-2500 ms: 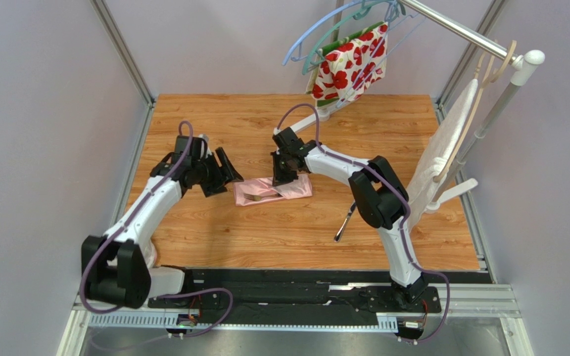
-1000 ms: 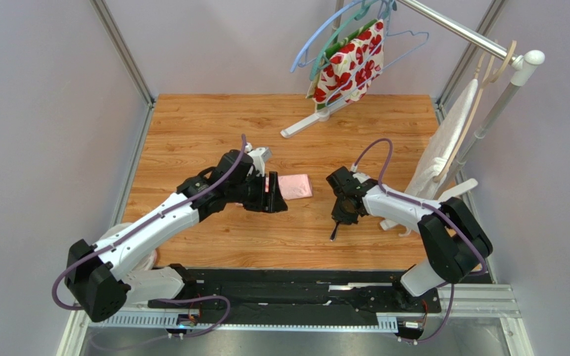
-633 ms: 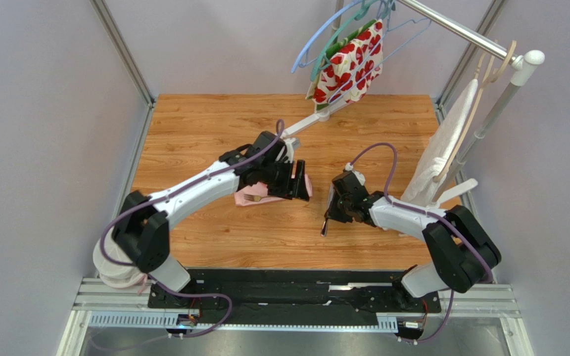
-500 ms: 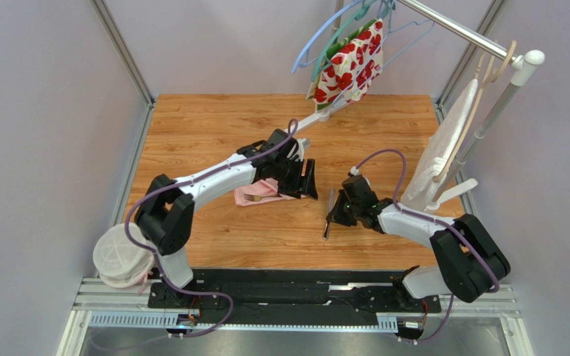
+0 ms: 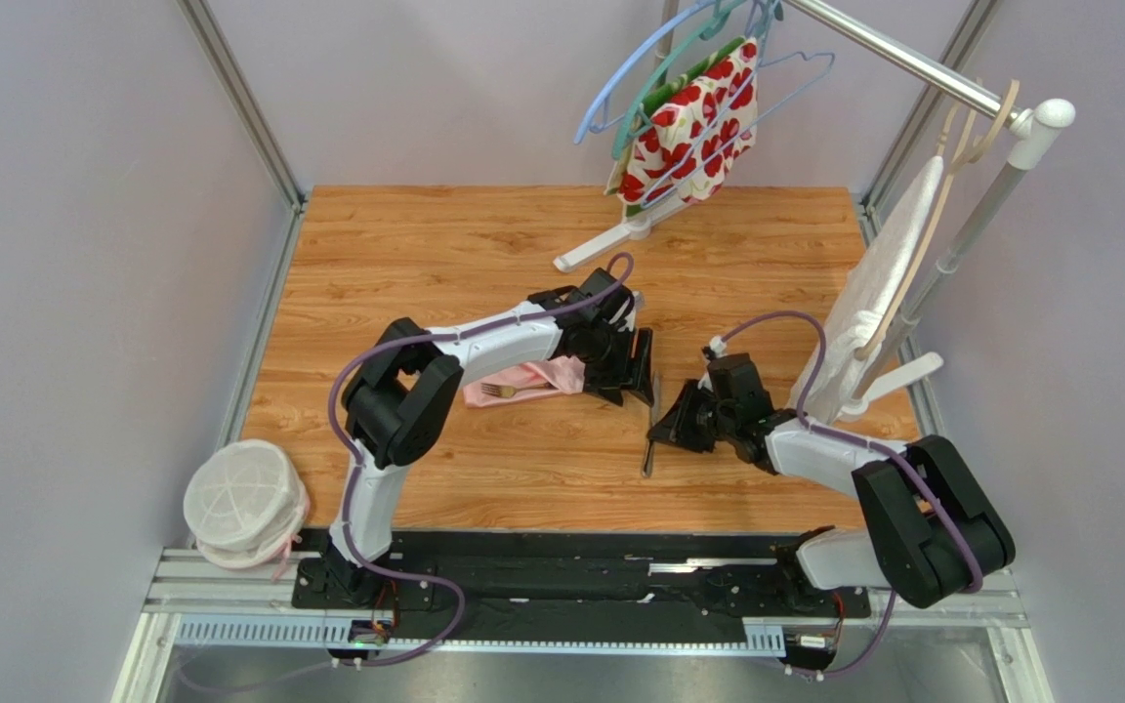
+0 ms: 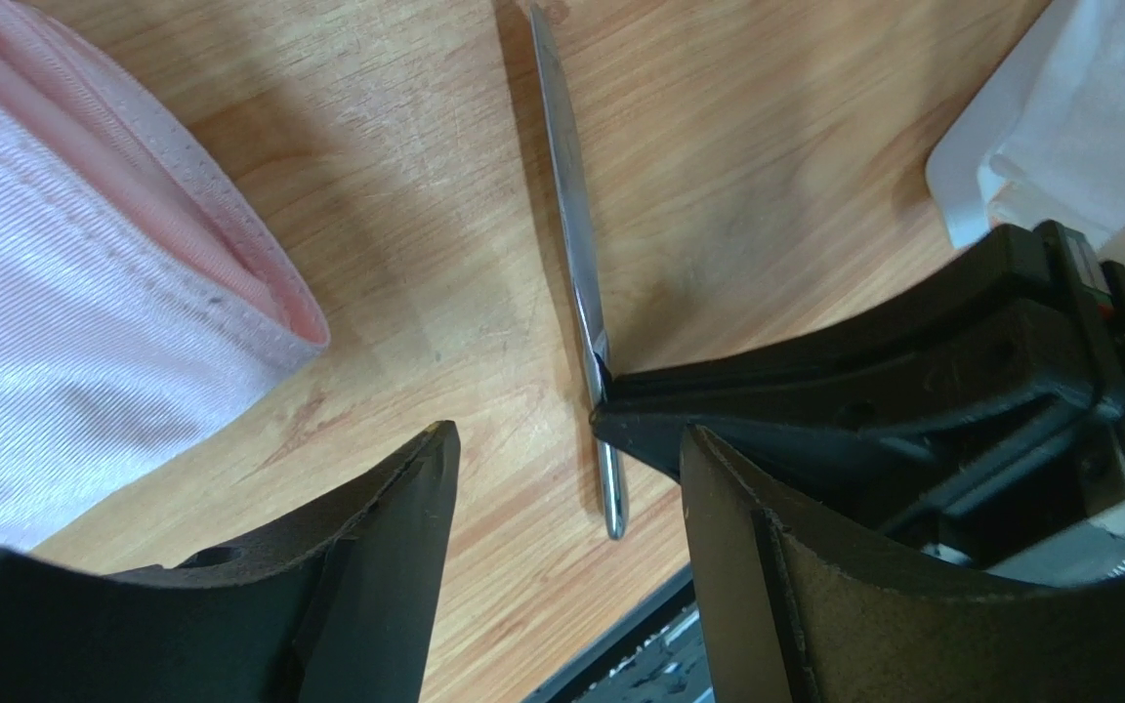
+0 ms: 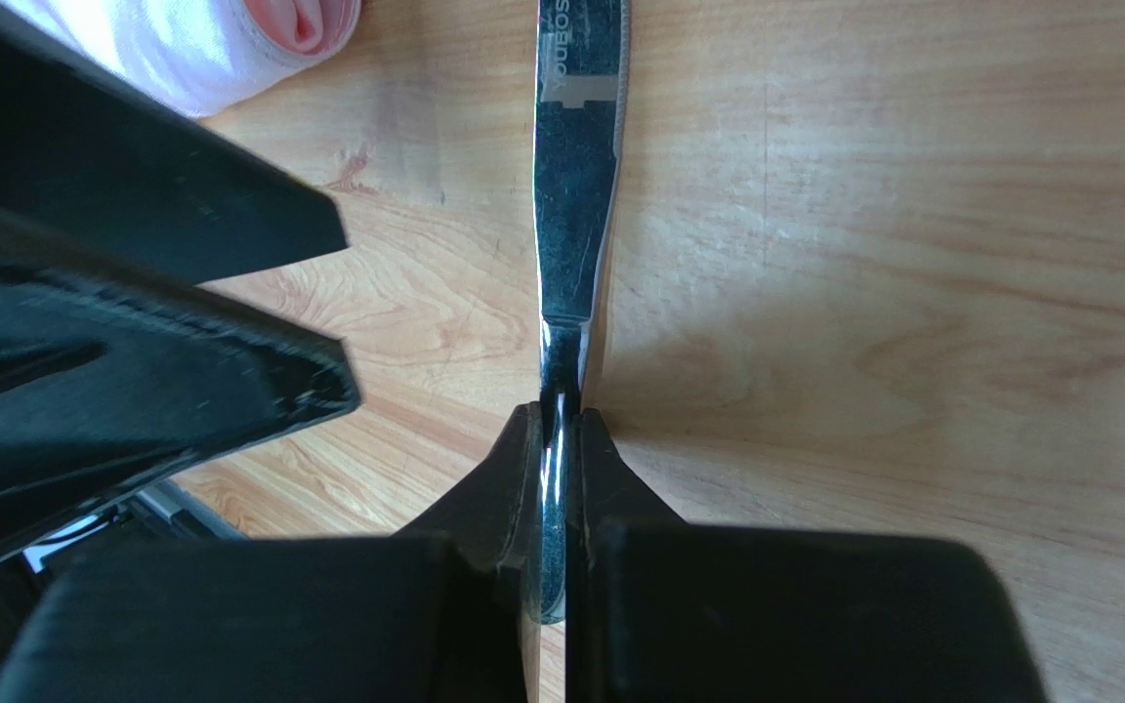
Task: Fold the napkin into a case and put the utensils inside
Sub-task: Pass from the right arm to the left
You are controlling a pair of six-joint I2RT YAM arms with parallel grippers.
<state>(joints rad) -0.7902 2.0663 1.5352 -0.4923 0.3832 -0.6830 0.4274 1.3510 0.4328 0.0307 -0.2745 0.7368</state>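
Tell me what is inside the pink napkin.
A gold fork shows in the fold of the napkin; deeper inside is covered by cloth. The knife is outside it, gripped by the right end effector.

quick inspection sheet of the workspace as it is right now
surface: wooden table, no spills seen
job's things: pink napkin folded, rumpled, gold fork in its fold; knife at its right end
clutter: floral cloth and white cloth hanging on a rack; white round thing by the table's near-left corner
grippers: left gripper jaws open beside the napkin; right gripper jaws shut on the knife
cables: purple cables along both arms, no snags seen
surroundings: grey walls, metal frame
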